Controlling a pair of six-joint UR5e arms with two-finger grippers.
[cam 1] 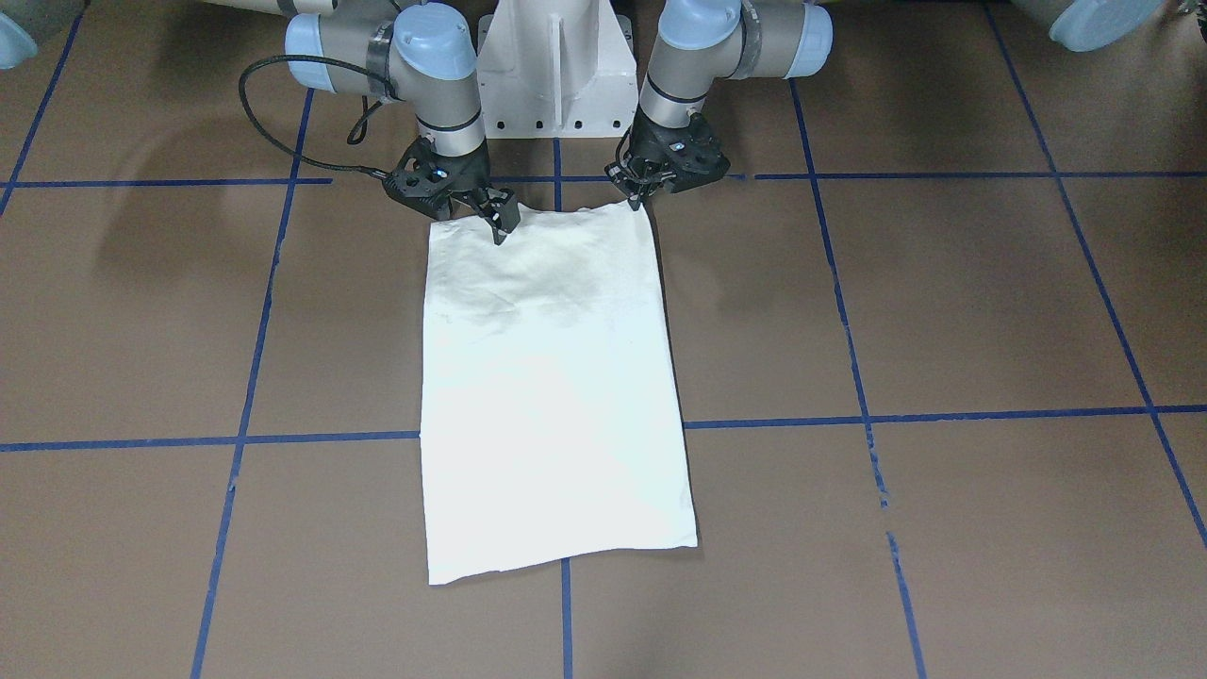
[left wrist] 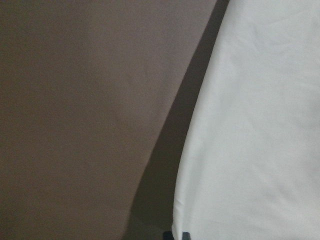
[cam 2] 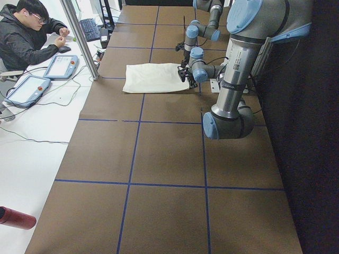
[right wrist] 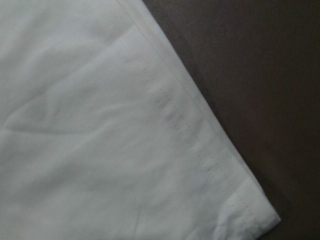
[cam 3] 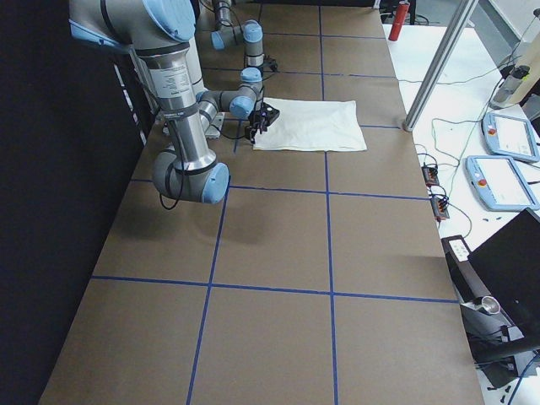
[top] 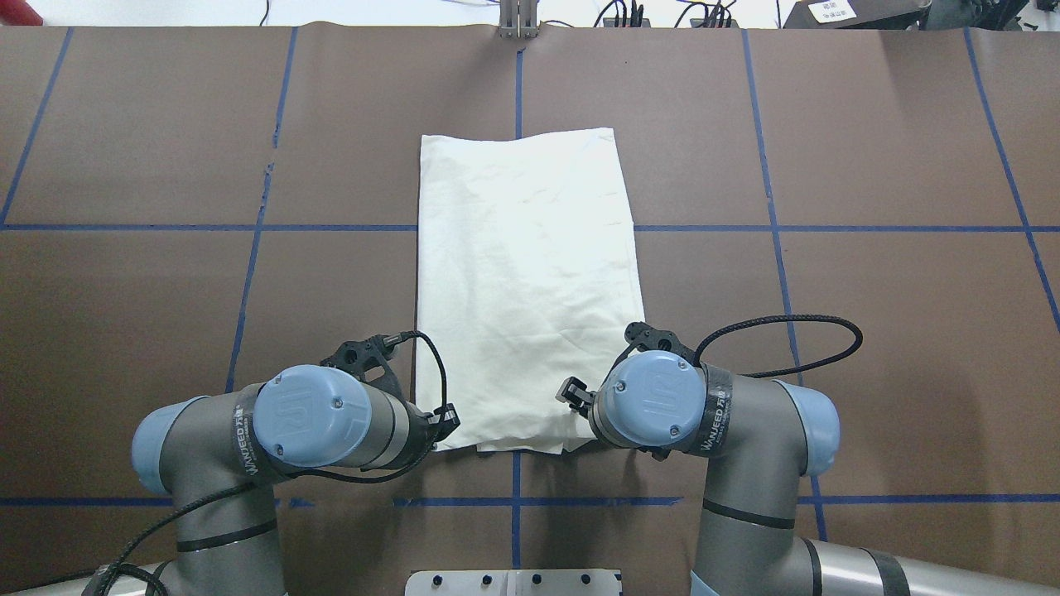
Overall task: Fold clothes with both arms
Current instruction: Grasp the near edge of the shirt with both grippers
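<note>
Fingers (cam 1: pixel 503 217) of the right gripper (cam 1: pixel 498 231) rest at one robot-side corner of the cream T-shirt (cam 1: pixel 556 377), and the left gripper (cam 1: pixel 641 200) is at the other. The right pair is spread and the left is pinching cloth. The shirt lies flat, folded into a plain long rectangle, mid-tabletop (cam 1: pixel 943 302) in front of the white pedestal (cam 1: pixel 552 66).

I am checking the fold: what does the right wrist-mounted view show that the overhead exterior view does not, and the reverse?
Only the right wrist-mounted view shows the T-shirt hem stitching, close up. Only the overhead exterior view shows the whole folded rectangle, the left arm and right arm at its near corners, and blue tape lines. Both show plain cream cloth on the brown table.
</note>
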